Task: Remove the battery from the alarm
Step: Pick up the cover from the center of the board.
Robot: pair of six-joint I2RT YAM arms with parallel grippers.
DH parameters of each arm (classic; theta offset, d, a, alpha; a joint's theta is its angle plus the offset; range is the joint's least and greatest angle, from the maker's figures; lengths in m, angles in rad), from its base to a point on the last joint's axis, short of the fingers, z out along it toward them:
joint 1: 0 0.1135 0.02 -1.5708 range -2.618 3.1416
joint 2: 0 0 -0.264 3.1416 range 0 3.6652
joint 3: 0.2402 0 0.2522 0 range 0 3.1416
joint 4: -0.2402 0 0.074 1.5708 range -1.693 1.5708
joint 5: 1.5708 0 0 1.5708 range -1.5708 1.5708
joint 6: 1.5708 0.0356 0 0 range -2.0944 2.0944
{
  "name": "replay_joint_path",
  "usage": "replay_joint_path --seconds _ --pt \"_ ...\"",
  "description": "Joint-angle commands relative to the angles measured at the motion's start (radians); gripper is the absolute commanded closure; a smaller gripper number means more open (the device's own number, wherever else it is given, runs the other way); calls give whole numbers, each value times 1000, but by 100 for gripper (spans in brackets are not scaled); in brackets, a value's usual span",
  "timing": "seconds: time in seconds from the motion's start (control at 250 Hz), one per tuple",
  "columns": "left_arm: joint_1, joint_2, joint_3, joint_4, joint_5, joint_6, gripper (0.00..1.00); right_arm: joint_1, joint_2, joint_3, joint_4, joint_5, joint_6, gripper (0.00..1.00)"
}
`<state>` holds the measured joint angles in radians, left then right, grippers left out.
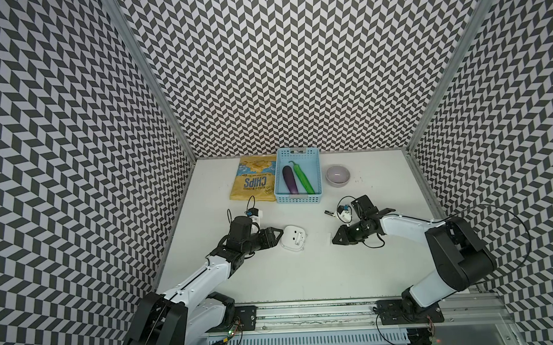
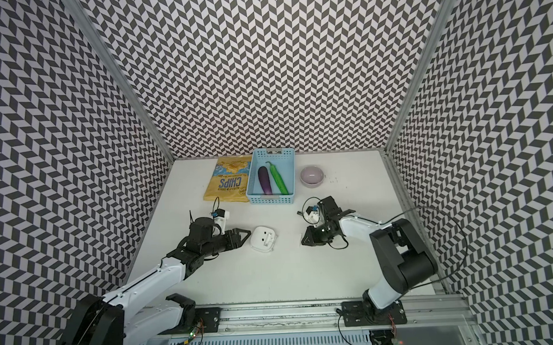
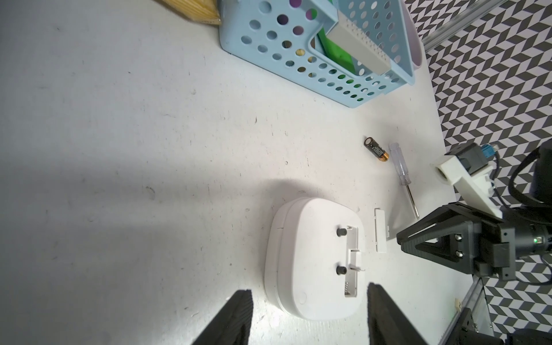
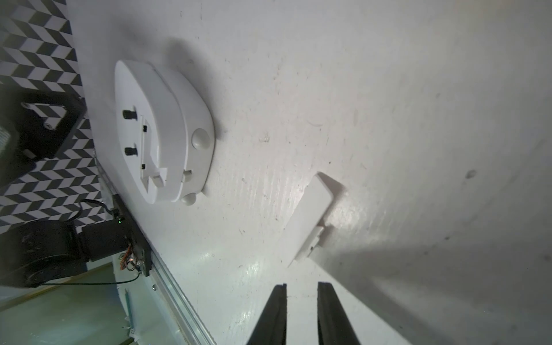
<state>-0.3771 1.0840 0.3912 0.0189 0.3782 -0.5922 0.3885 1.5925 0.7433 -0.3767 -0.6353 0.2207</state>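
The alarm (image 1: 292, 238) (image 3: 313, 260) lies face down on the white table, its plain back up and the battery slot uncovered. My left gripper (image 1: 278, 234) (image 3: 309, 294) is open, and the alarm's near corner sits between its fingers without visible contact. The battery (image 3: 376, 149) (image 1: 329, 213) lies loose on the table beyond the alarm, next to a clear-handled screwdriver (image 3: 401, 170). The flat white cover piece (image 4: 310, 215) (image 3: 380, 230) rests just ahead of my right gripper (image 4: 301, 285) (image 1: 334, 241), whose fingers stand a narrow gap apart with nothing between them.
A blue basket (image 1: 298, 199) holding an eggplant and a green vegetable stands at the back, with a yellow chips bag (image 1: 253, 180) to its left and a pale bowl (image 1: 338, 175) to its right. Patterned walls enclose the table on three sides.
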Motion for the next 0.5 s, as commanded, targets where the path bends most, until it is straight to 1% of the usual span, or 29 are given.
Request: replay_joint_path --seconds 0.0,0.144,0.497 --pt "6 -21 17 1 -1 13 40 -8 27 -19 83 -70 25 78" --pt "6 -21 17 -1 -1 14 40 -12 57 -16 94 -55 36 77" --pt "7 -21 11 -2 -1 12 40 -28 119 -18 113 -61 74 77"
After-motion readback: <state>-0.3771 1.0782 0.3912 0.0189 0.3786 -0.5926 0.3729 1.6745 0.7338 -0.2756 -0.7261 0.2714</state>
